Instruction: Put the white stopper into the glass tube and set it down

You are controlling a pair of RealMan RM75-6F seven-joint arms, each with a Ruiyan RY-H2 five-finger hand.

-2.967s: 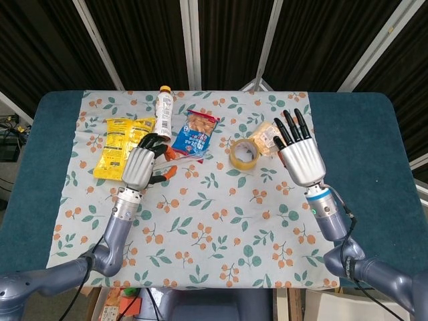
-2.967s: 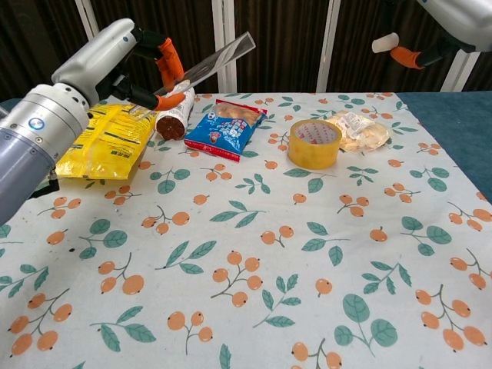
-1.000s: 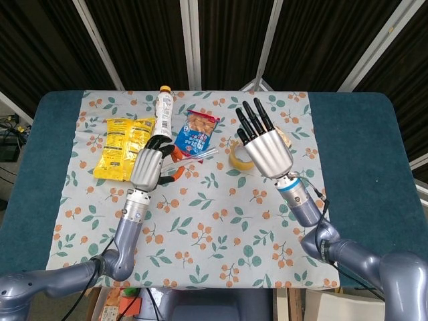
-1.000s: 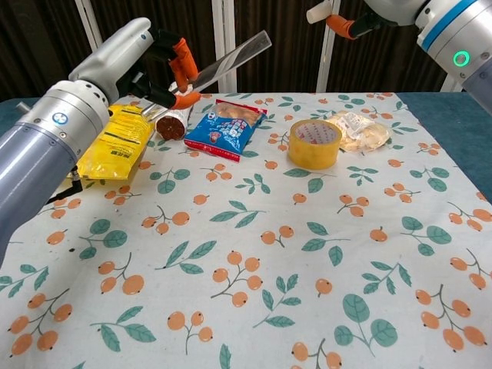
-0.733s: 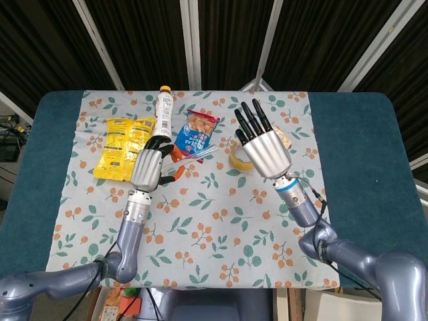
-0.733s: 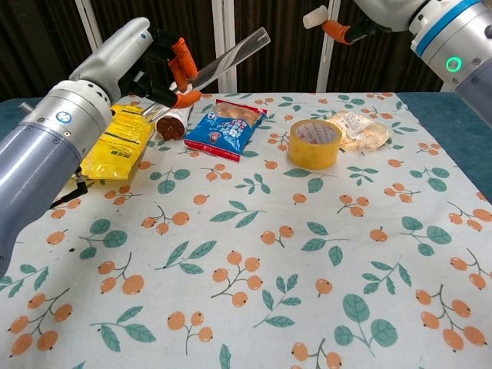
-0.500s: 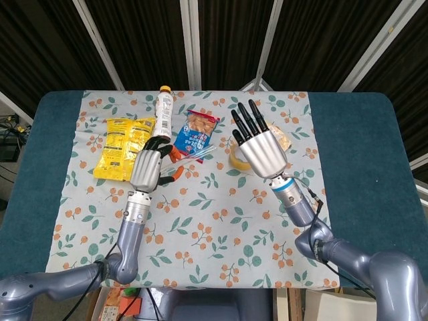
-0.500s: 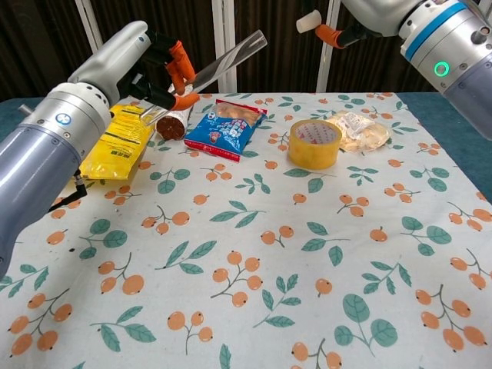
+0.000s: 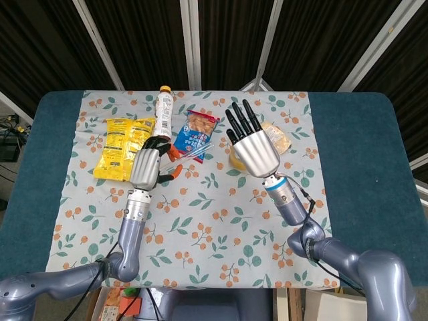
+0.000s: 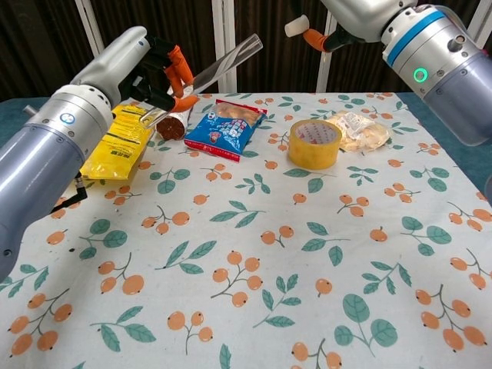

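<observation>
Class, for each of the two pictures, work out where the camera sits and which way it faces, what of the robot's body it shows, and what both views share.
Head view: high above the table, looking almost straight down; shows both forearms, the left hand and the right hand.
Chest view: low at the near table edge, facing forward across the floral cloth; shows both arms.
Shared: the glass tube in the left hand, the tape roll, the yellow bag.

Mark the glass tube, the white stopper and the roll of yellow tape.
glass tube (image 10: pixel 223 63), chest view, middle of its clear length.
white stopper (image 10: pixel 293 27), chest view, its white body at the right hand's fingers.
roll of yellow tape (image 10: pixel 314 153), chest view, front of its outer wall.
</observation>
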